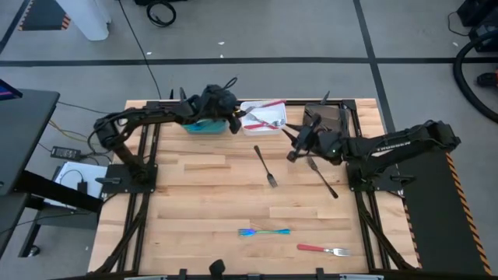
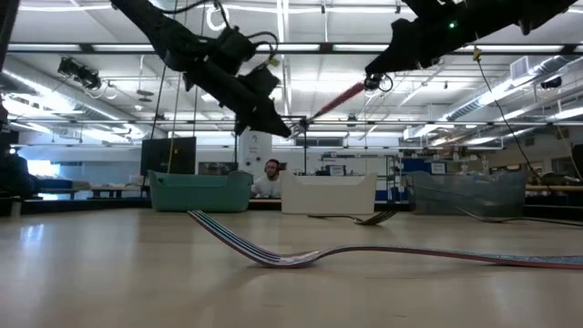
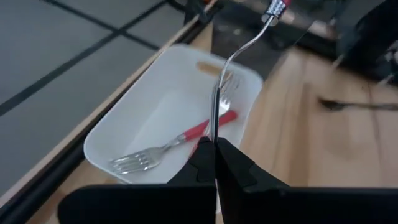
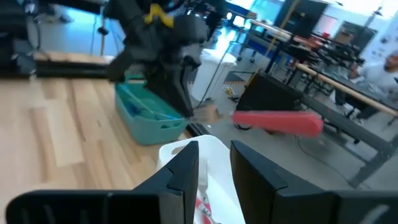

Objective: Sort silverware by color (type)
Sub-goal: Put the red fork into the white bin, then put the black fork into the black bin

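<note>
left gripper (image 3: 215,149) clamped on a red-handled fork (image 3: 219,93), dangling it over the white bin (image 3: 118,121) (reds go there, I'd guess); right gripper (image 4: 214,163) idles nearby, fingers apart

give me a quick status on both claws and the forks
Left claw shut on red-handled fork, held above white bin. Right claw open, near that bin. Four forks loose on table. Nothing blocking.

Robotics lab: workbenches (image 4: 348,93), ceiling striplights (image 2: 109,50).
</note>
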Controlling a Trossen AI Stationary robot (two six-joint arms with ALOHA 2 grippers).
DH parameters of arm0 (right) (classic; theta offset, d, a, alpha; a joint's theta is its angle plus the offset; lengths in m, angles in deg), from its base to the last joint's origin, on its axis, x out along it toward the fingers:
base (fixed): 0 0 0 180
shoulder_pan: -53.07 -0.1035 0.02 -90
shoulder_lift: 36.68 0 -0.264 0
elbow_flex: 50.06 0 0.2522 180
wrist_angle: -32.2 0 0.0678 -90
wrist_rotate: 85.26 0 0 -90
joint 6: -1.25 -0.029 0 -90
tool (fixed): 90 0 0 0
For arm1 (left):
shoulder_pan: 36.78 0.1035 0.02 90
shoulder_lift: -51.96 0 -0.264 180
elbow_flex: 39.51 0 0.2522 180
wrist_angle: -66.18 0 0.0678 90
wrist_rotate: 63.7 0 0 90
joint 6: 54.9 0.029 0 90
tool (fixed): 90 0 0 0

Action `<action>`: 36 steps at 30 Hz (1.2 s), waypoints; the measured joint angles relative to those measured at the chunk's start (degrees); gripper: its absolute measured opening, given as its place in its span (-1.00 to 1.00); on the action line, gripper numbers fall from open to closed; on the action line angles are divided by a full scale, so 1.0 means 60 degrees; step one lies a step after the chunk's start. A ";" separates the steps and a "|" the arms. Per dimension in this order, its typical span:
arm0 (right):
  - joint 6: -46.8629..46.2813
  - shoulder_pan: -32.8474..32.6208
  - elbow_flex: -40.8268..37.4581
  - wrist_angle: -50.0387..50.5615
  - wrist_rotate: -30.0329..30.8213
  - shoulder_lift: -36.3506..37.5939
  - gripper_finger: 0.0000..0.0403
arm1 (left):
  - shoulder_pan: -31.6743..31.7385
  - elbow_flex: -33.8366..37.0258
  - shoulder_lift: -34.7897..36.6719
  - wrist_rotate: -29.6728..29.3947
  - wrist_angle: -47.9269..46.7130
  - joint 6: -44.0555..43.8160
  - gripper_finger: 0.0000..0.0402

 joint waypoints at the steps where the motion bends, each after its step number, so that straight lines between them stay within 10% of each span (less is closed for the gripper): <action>1: -0.0146 0.0082 0.0000 -0.0039 0.0002 0.0000 -0.50 | 0.0084 -0.0218 -0.0207 0.0011 -0.0240 0.0096 -1.00; 16: 0.0131 0.0474 0.0000 0.0021 -0.0029 0.0000 -0.50 | 0.0393 -0.2311 -0.2464 0.0612 -0.1958 0.1002 -0.94; 36: 0.0074 0.0523 0.0000 0.0178 -0.0025 0.0000 -0.50 | 0.0200 -0.2919 -0.1697 0.0826 -0.3622 0.1831 -0.69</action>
